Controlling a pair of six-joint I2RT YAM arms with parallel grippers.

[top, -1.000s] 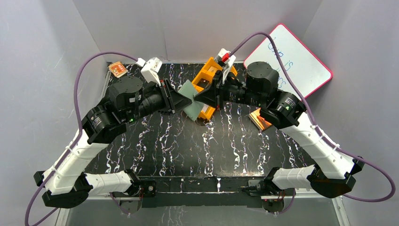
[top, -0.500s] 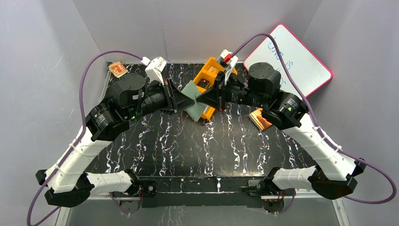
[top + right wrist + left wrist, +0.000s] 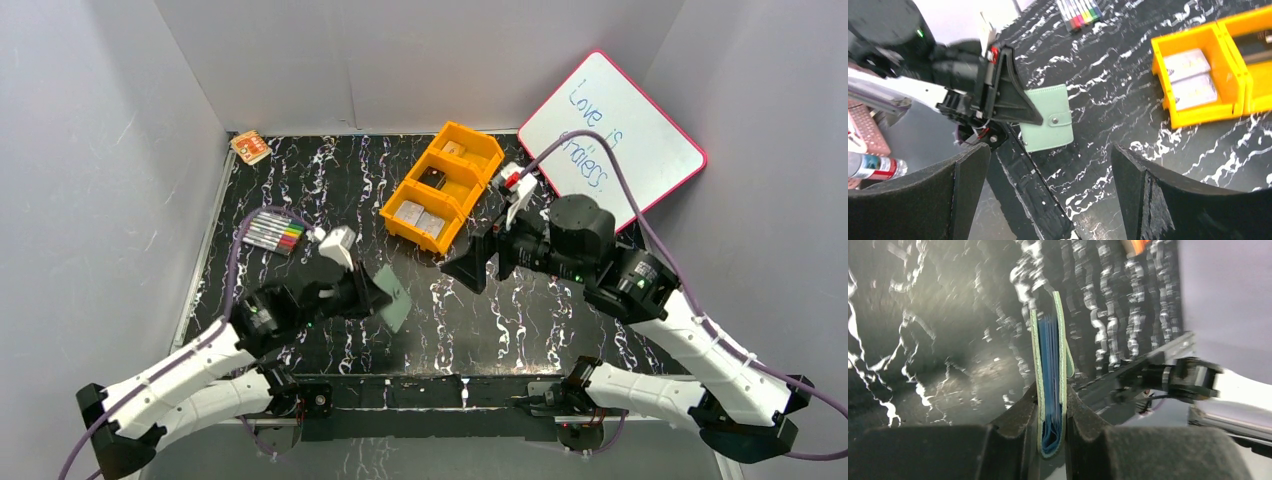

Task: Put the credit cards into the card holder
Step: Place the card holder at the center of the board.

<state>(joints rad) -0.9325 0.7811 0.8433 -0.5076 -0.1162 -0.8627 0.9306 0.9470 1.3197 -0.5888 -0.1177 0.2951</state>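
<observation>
firmly, left gripper (image 3: 1052,399) clamps the card holder (image 3: 1050,347); right gripper (image 3: 1049,167) spread wide, apart.

The left arm (image 3: 185,375) lies low and reaches toward the middle. Its pincer (image 3: 382,296) squeezes the card holder (image 3: 398,308) and holds it up on its edge. The right arm (image 3: 690,325) bends at the elbow and points left. Its pincer (image 3: 465,272) is wide open and holds nothing.

Grey-green card holder (image 3: 1050,122), folded shut, on edge in left claw (image 3: 1052,400); silver-grey credit cards (image 3: 1194,90) flat in orange tray (image 3: 1198,116).
</observation>
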